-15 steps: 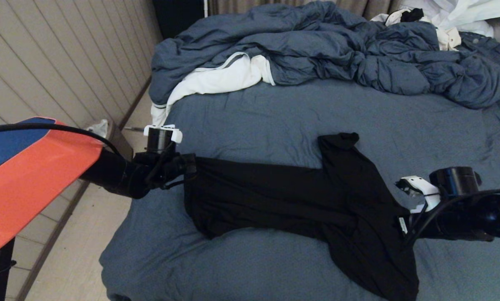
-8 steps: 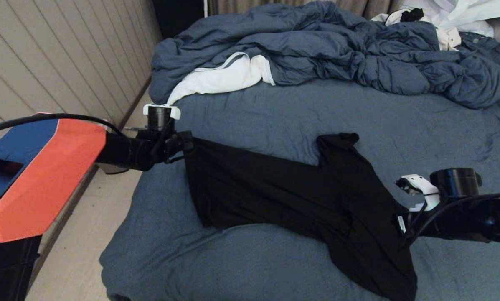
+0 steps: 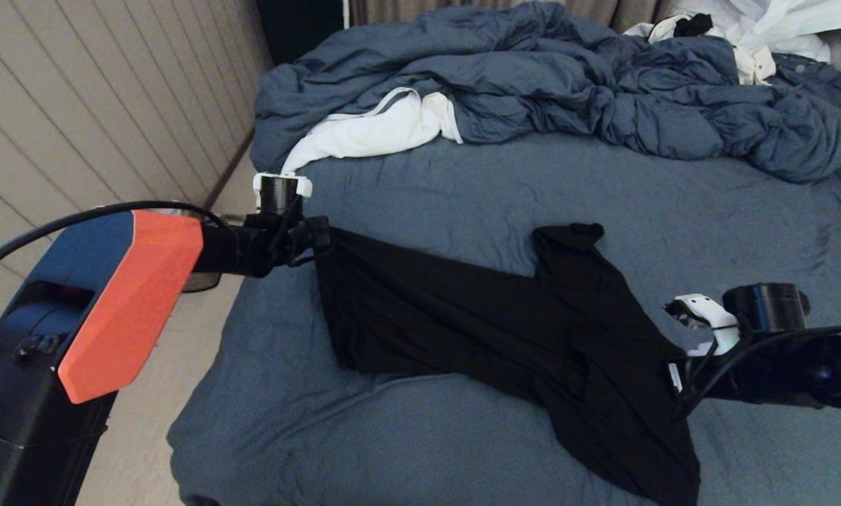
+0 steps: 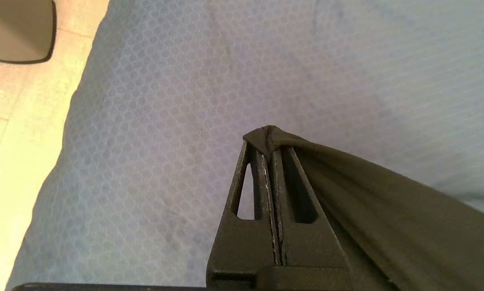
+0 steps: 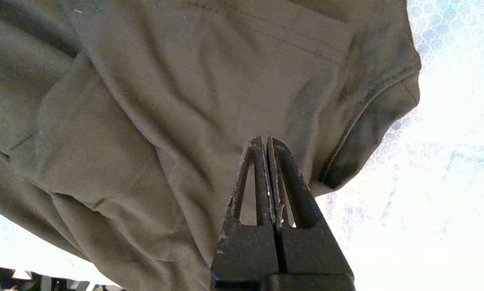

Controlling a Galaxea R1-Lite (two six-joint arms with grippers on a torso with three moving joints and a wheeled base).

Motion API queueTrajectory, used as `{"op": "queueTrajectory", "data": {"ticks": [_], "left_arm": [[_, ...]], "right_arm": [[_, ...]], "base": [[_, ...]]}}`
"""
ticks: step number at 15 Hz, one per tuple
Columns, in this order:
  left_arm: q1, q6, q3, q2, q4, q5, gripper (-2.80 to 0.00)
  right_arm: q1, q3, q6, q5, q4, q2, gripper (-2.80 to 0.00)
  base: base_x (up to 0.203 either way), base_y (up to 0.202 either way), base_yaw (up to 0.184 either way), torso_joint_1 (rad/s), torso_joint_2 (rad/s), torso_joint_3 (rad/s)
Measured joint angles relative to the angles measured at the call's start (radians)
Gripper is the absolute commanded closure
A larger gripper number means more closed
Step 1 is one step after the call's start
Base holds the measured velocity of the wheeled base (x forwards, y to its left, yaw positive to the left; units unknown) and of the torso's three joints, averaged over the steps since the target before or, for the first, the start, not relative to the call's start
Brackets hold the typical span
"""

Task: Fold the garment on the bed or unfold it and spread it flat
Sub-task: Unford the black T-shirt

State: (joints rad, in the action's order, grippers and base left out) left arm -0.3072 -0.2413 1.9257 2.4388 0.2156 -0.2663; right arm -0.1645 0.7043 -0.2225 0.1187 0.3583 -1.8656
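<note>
The garment, a black T-shirt, lies stretched in a band across the near part of the bed. One sleeve points up the bed and no print shows. My left gripper is at the bed's left edge, shut on a corner of the garment. A nub of cloth sticks out past the left gripper tips. My right gripper is at the shirt's right edge, beside a white label. Its fingers are shut above the garment, and no cloth shows between them.
A rumpled blue duvet with white lining fills the far end of the bed. White clothes are piled at the far right. A panelled wall and a strip of floor run along the left, where a dark bin stands.
My left gripper has carried its corner of the shirt farther up the bed, so the left part of the garment is now spread wider. The right arm has stayed where it was.
</note>
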Motion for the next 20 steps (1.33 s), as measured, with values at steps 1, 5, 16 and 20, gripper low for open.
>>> {"op": "queueTrajectory", "data": {"ticks": [1,5,16,20], "left_arm": [[0.001,0.001,0.001,0.007,-0.006,-0.002,0.0],[0.002,0.0,0.004,0.01,-0.026,-0.039,-2.8],[-0.005,-0.085,-0.489,-0.167,0.066,-0.005,-2.8],[-0.058,-0.153,-0.827,-0.296,0.214,0.111,0.0]], "right_arm": [[0.0,0.0,0.0,0.0,0.0,0.0,0.0],[0.0,-0.001,0.0,0.0,0.0,0.001,0.0],[-0.001,-0.004,0.0,0.002,0.0,0.008,0.0],[-0.001,-0.006,0.0,0.001,0.001,0.008,0.0]], "base": [[0.0,0.0,0.0,0.0,0.0,0.0],[0.0,0.0,0.0,0.0,0.0,0.0],[0.0,0.0,0.0,0.0,0.0,0.0],[0.0,0.0,0.0,0.0,0.0,0.0]]}}
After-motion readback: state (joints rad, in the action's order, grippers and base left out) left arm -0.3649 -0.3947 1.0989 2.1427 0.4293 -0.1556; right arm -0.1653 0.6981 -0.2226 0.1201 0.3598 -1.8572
